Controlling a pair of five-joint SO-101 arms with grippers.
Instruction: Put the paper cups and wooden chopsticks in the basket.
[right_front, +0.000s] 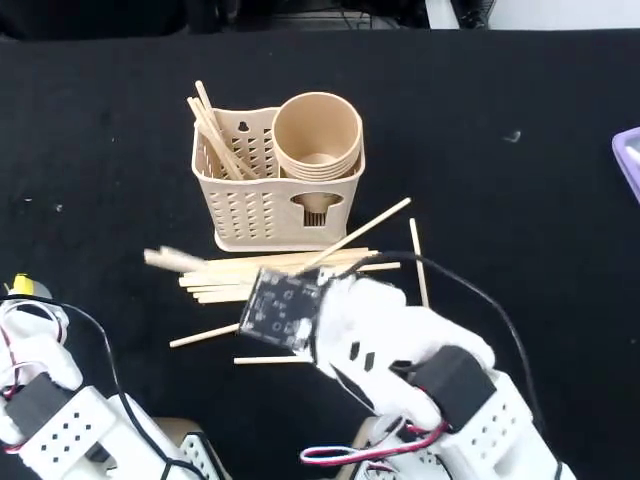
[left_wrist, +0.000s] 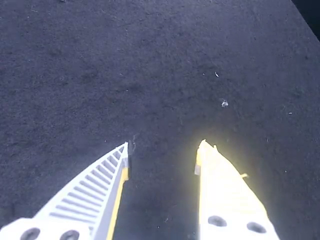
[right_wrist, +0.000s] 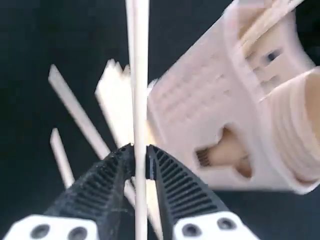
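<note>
A beige slotted basket (right_front: 262, 205) stands mid-table. It holds a stack of paper cups (right_front: 317, 135) in one compartment and several wooden chopsticks (right_front: 215, 135) in the other. More chopsticks (right_front: 250, 272) lie scattered in front of the basket. My right gripper (right_wrist: 140, 150) is shut on two chopsticks (right_wrist: 138, 75) just in front of the basket (right_wrist: 210, 115). Those held chopsticks point left over the scattered ones. My left gripper (left_wrist: 162, 150) hangs open over bare black table at the near left.
The black table (right_front: 520, 250) has free room to the right and left of the basket. A purple object (right_front: 628, 160) pokes in at the right edge. The left arm's base (right_front: 60, 420) sits at the near left corner.
</note>
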